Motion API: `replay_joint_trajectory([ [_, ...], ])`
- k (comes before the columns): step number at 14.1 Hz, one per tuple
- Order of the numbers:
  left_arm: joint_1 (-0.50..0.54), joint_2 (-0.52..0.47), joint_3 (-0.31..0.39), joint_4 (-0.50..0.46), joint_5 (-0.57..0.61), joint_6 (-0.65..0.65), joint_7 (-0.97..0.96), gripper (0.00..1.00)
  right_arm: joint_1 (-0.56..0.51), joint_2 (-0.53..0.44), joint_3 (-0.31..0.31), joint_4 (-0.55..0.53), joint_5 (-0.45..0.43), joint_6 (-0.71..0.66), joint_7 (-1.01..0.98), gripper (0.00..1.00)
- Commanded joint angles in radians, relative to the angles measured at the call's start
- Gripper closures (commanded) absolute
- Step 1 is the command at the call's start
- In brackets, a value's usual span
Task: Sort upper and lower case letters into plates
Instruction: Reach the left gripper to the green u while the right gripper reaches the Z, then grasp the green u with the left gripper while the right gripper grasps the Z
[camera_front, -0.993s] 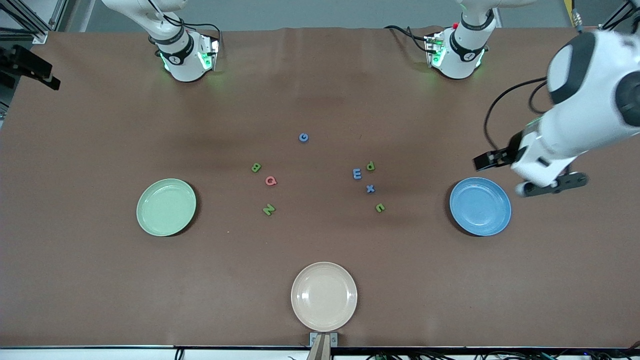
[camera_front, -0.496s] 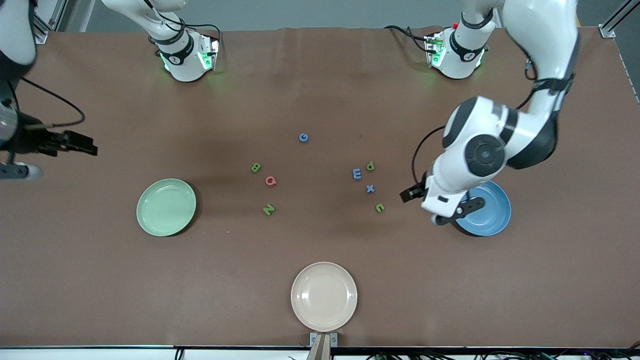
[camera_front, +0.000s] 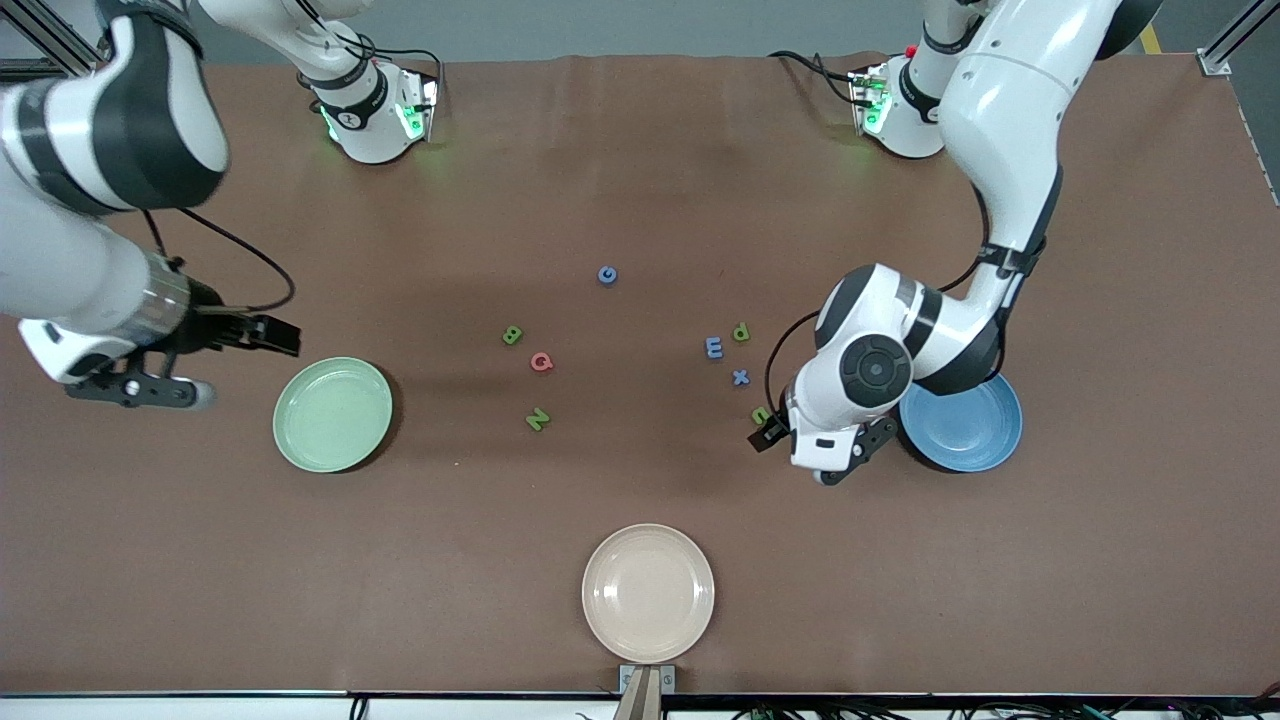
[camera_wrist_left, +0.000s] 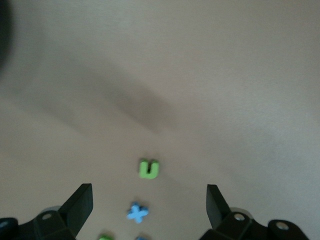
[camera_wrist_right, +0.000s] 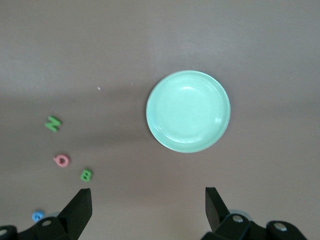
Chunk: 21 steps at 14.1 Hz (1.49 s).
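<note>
Eight small letters lie mid-table: blue C (camera_front: 607, 274), green B (camera_front: 511, 335), pink a (camera_front: 541, 361), green N (camera_front: 538, 419), blue E (camera_front: 714, 347), green p (camera_front: 741, 331), blue x (camera_front: 740, 377) and green u (camera_front: 760, 412). The light green plate (camera_front: 333, 414) sits toward the right arm's end, the blue plate (camera_front: 965, 425) toward the left arm's end. My left gripper (camera_front: 766, 434) is open and empty over the table beside the u; its wrist view shows its open jaws (camera_wrist_left: 148, 205), the u (camera_wrist_left: 148, 169) and x (camera_wrist_left: 137, 213). My right gripper (camera_front: 270, 336) is open and empty beside the green plate (camera_wrist_right: 188, 111).
A beige plate (camera_front: 648, 593) sits at the table's near edge, in the middle. The left arm's elbow overlaps part of the blue plate in the front view. The right wrist view also shows N (camera_wrist_right: 52, 123), a (camera_wrist_right: 61, 160), B (camera_wrist_right: 86, 174) and C (camera_wrist_right: 38, 216).
The left gripper swept from beside the blue plate toward the middle, now at the u. The right arm swung in from the table's end to the green plate. Letters and plates have not moved.
</note>
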Motion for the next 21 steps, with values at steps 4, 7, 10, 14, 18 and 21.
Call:
replay_joint_trajectory([
  [4, -0.035, 0.06, 0.007, -0.01, 0.111, 0.073, -0.119, 0.0, 0.085, 0.172, -0.005, -0.004, 0.109, 0.16, 0.273, 0.0],
  [7, -0.029, 0.042, 0.005, -0.106, 0.113, 0.143, -0.12, 0.0, 0.182, 0.258, -0.005, -0.01, 0.109, 0.304, 0.538, 0.0],
  [10, -0.034, 0.048, 0.007, -0.136, 0.111, 0.182, -0.121, 0.0, 0.278, 0.321, -0.005, -0.084, 0.107, 0.512, 0.729, 0.0],
  [14, -0.035, 0.048, 0.007, -0.16, 0.113, 0.192, -0.147, 0.1, 0.354, 0.395, -0.008, -0.13, 0.101, 0.683, 0.829, 0.02],
  [18, -0.032, 0.043, 0.005, -0.166, 0.111, 0.192, -0.167, 0.32, 0.371, 0.432, -0.011, -0.154, 0.095, 0.732, 0.831, 0.05],
  [21, -0.034, 0.045, 0.005, -0.166, 0.111, 0.195, -0.169, 0.5, 0.384, 0.45, -0.013, -0.188, 0.092, 0.802, 0.843, 0.18],
])
